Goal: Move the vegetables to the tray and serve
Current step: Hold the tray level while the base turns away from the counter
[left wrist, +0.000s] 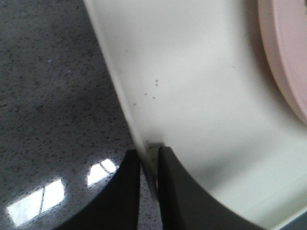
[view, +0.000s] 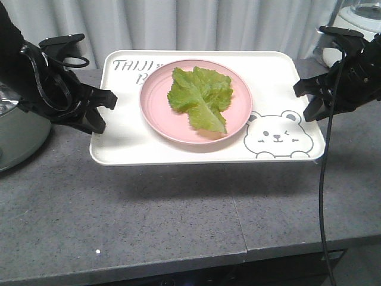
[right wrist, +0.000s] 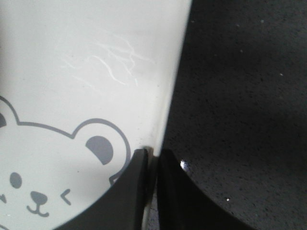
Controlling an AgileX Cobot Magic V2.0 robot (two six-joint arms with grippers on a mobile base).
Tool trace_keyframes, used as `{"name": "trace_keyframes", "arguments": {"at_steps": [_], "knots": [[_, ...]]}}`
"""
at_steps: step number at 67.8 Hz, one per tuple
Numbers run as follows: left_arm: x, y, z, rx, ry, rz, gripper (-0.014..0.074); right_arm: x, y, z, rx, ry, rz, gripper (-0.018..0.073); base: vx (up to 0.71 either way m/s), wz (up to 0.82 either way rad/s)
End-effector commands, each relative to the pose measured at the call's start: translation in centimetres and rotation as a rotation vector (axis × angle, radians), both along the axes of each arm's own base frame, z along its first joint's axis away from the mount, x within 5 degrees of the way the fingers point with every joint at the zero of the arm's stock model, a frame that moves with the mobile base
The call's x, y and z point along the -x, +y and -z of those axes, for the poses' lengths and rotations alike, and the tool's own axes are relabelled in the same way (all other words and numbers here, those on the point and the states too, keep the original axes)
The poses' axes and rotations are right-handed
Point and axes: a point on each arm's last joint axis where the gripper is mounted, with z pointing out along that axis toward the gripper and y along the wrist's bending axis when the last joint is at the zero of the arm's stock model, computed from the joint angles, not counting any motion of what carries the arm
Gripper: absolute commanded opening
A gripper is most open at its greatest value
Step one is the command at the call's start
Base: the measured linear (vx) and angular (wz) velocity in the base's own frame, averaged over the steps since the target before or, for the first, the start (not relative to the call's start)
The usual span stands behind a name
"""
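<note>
A green lettuce leaf [view: 200, 96], the vegetables, lies on a round pink plate [view: 156, 113] in the middle of the cream-white tray [view: 119, 149]. The tray hangs above the grey counter and casts a shadow beneath it. My left gripper [view: 106, 110] is shut on the tray's left rim [left wrist: 125, 103]; in the left wrist view its two dark fingers [left wrist: 175, 191] pinch that rim. My right gripper [view: 305, 95] is shut on the right rim [right wrist: 168, 110], beside the grey winking bear drawing [view: 275, 134].
The speckled grey counter [view: 178, 220] runs to a front edge near the bottom of the exterior view. A grey rounded appliance [view: 18, 134] stands at the far left. A white appliance [view: 351, 24] stands at the back right, and a black cable [view: 324, 196] hangs down from the right arm.
</note>
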Motion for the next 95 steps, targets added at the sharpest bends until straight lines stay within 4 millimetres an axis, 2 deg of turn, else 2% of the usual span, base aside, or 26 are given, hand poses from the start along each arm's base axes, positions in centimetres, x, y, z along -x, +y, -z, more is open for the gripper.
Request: {"name": "trace_keyframes", "arguments": {"at_steps": [1,95], "knots": [[1.56,-2.57,-3.79,0.224,-0.095,0.065,-0.0006,1.35,2.46,-3.81,-0.185,-0.107,-0.062,-0.0006,-0.02,-0.25],[1.55,-2.57,-3.79,0.225,-0.096,0.065,-0.0006,1.38,2.46,-3.80,-0.185,-0.103,-0.063,-0.0006,-0.04,-0.34]]}}
